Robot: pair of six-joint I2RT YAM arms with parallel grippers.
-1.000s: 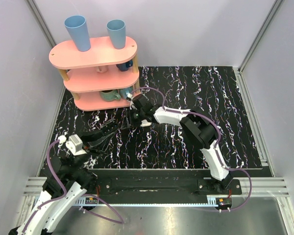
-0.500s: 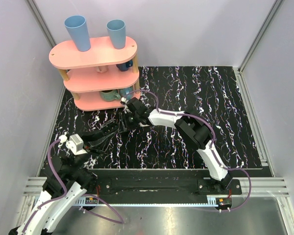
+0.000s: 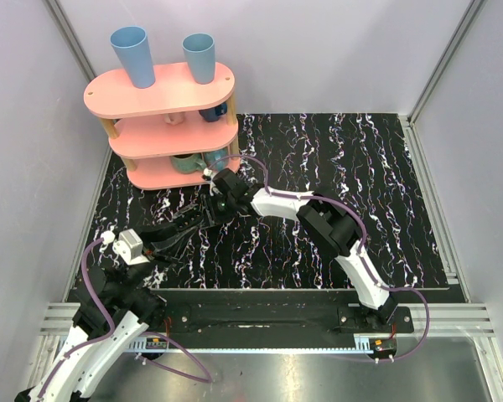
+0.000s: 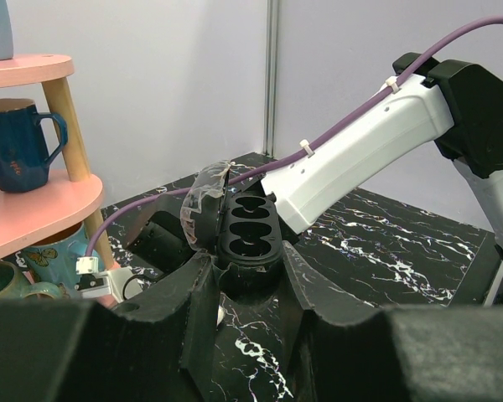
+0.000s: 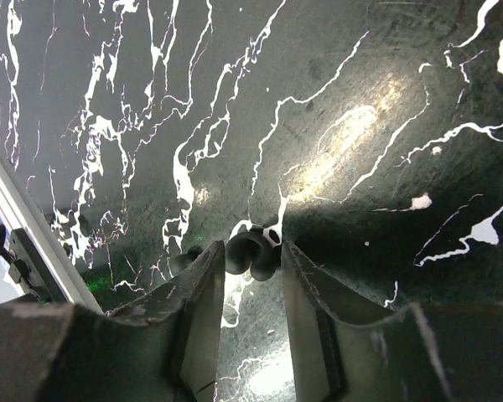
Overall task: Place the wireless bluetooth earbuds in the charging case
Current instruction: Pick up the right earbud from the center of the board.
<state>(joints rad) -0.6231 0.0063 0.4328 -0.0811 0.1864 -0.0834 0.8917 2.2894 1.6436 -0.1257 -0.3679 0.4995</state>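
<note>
From above, a black tabletop (image 3: 360, 184) veined with white lies between pale lilac walls (image 3: 318, 50); a pink three-tier shelf (image 3: 159, 94) stands at 10 o'clock with two blue cups (image 3: 132, 54) on top; two arms reach in, and the left gripper (image 3: 199, 222) and right gripper (image 3: 215, 205) are close together left of centre.

From the left wrist, its own fingers (image 4: 197, 310) stand a little apart with the open black charging case between them, apparently held; the right gripper fills 12 o'clock; one navy mug (image 4: 17, 151) and one teal mug (image 4: 59, 251) sit on the shelf at 9 o'clock.

From the right wrist, the fingers are narrowly parted around one small dark rounded piece (image 5: 250, 249) against glossy marble; whether they pinch it, or whether it is an earbud, I cannot tell; a second dark lump (image 5: 180, 262) lies at its 9 o'clock; I cannot make out the charging case in this view.
</note>
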